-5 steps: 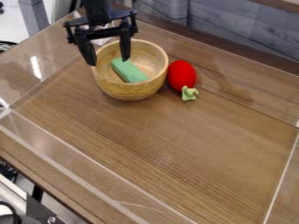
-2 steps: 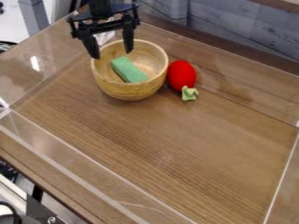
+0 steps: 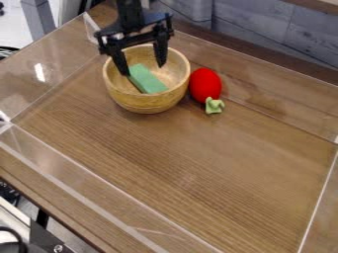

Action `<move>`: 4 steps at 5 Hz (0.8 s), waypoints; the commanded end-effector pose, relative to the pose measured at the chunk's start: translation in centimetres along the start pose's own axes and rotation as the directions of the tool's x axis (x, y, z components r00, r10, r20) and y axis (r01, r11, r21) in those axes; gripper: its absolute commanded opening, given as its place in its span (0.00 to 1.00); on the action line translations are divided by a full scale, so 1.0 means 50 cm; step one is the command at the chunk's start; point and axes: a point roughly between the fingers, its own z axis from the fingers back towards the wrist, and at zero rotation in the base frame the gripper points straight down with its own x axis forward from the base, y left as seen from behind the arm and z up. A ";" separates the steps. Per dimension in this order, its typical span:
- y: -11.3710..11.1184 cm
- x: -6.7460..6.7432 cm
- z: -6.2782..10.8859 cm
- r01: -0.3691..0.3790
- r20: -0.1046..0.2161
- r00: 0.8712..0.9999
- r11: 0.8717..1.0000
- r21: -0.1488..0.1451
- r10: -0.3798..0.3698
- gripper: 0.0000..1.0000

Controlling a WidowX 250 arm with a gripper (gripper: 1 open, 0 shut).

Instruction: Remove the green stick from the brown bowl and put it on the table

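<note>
The brown bowl (image 3: 148, 94) stands on the table (image 3: 185, 168) toward the far left. Inside it lies the green stick (image 3: 146, 81), a flat light-green block resting tilted against the bowl's inner wall. My gripper (image 3: 140, 60) hangs over the bowl pointing down, open, with one black finger (image 3: 122, 59) at the stick's far-left end and the other near the bowl's far rim on the right. Nothing is between the fingers; the stick's far end is partly hidden behind them.
A red strawberry toy (image 3: 205, 85) with a green leaf tip (image 3: 214, 105) lies just right of the bowl. Clear acrylic walls (image 3: 40, 69) edge the tabletop on all sides.
The open gripper has shifted right, from the bowl's left rim to above the bowl's middle, and rolled a little. The stick and bowl have not moved.
</note>
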 end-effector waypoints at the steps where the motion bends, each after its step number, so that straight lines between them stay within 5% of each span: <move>1: -0.011 0.012 0.013 -0.111 0.058 0.992 0.993 -0.033 0.112 1.00; 3: -0.036 0.025 0.012 -0.249 0.071 0.965 0.967 -0.054 0.253 1.00; 4: -0.022 0.043 0.011 -0.297 0.078 0.950 0.953 -0.056 0.301 0.00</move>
